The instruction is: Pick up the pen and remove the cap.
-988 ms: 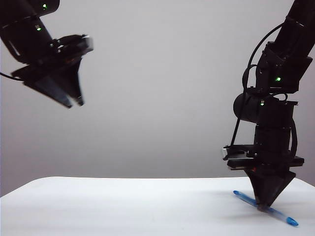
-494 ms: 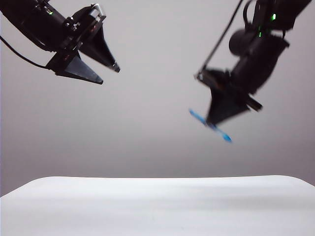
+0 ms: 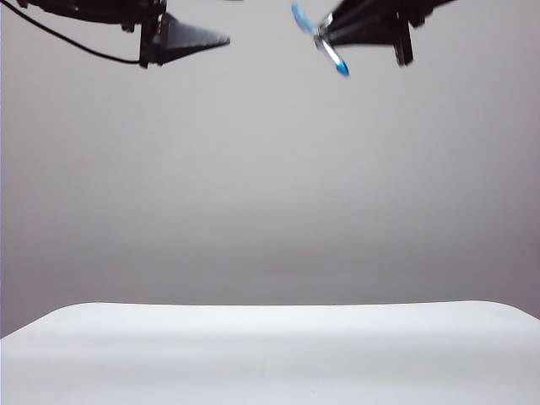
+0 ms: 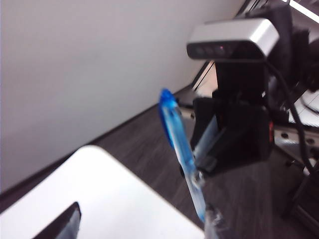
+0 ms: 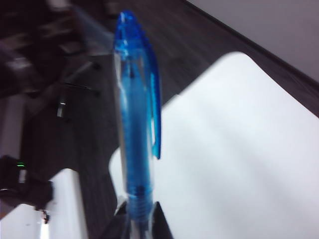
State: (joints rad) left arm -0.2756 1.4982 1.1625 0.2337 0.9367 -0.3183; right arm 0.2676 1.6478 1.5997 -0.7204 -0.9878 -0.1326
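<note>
High above the table, my right gripper (image 3: 325, 34) is shut on the pen (image 3: 319, 38), a slim blue and clear ballpoint that hangs slanted. In the right wrist view the pen (image 5: 135, 129) rises from between the fingertips of the right gripper (image 5: 140, 224). The cap (image 5: 130, 59) with its blue clip sits on the far end. My left gripper (image 3: 221, 40) lies level at the top left, pointing at the pen across a gap. Its fingers (image 4: 62, 226) stand wide apart on the left gripper (image 4: 137, 226), with nothing between them. The pen (image 4: 180, 149) is just ahead.
The white table (image 3: 270, 354) lies far below both grippers, with a plain grey wall behind it. The right arm's wrist camera (image 4: 234, 40) faces my left wrist view. Dark floor shows beyond the table edge (image 5: 164, 104).
My right gripper has lifted the pen off the table to the top of the view and turned level. The left gripper has risen, turned level toward the pen and opened.
</note>
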